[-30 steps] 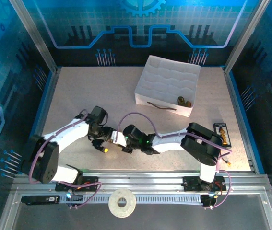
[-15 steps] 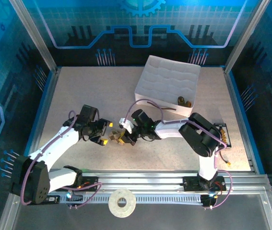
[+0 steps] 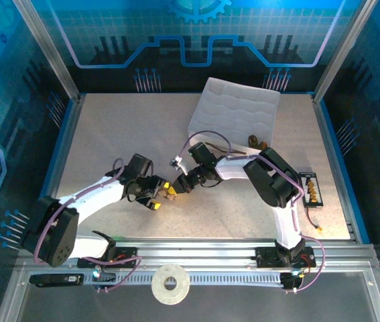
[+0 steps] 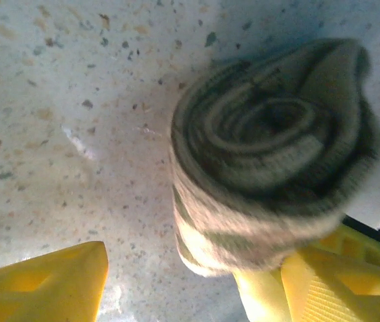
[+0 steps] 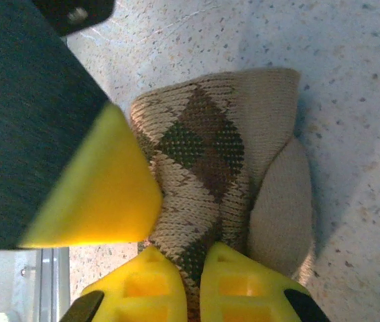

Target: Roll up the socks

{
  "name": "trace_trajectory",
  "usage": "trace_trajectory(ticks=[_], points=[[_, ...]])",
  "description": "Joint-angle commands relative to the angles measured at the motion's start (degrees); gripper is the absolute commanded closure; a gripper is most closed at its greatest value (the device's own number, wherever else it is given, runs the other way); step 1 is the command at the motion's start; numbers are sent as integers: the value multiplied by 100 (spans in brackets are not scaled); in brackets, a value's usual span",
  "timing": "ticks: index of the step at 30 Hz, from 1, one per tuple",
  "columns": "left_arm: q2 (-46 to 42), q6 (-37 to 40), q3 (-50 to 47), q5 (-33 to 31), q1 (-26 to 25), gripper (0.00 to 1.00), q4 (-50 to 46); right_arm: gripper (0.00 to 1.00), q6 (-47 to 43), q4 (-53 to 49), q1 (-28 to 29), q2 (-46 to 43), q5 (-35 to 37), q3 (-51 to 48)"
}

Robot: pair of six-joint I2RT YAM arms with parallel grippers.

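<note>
Left gripper (image 3: 161,196): open, holding nothing. In its wrist view one yellow finger (image 4: 42,288) stands well apart from the roll on the left. The other (image 4: 324,282) touches the roll's lower right edge.
Sock roll (image 4: 270,154): lies on the table (image 3: 109,134) near centre, between your two grippers, with its spiral end facing the left wrist camera. The outer layer is the brown-and-tan diamond sock (image 5: 203,154). The end is too blurred to tell whether the green sock is wound inside.
Right gripper (image 3: 184,182): clamped on the diamond fabric, with its two yellow fingertips (image 5: 243,288) pinching a fold at the roll's right-hand side.
White box (image 3: 233,117): at the back, slightly right of centre, close to the right arm.
Step in hand: as I read it, you are tightening and securing a roll that is nearly finished.
Do it well: hold the right pinch firm and use it as the anchor. Bring the left fingers around the body of the roll, not its end, and close them across the full width before the right lets go.
Watch for: the spiral looks loose at its centre, so an early release would probably let it spring open. A one-sided push from the left could slide the roll along the table instead of compressing it.
</note>
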Motion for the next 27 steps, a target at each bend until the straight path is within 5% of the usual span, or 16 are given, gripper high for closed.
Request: trace_trajectory(ticks=[1, 5, 9, 18, 22, 27], points=[[349, -29, -39, -209, -35, 31, 224, 100, 323, -1326, -127, 549, 811, -246], [624, 206, 207, -490, -64, 33, 45, 100, 369, -1435, -125, 569, 818, -128], [1145, 375, 309, -540, -67, 47, -323, 94, 320, -1402, -116, 463, 868, -106], [1334, 549, -84, -770, -49, 77, -515, 59, 273, -422, -64, -919, 1551, -763], [1162, 583, -92, -607, -22, 100, -435, 53, 844, 216, -74, -1641, 2165, -1398], [586, 608, 123, -389, 17, 100, -561, 46, 2517, 168, -57, -2109, 2380, -1778]])
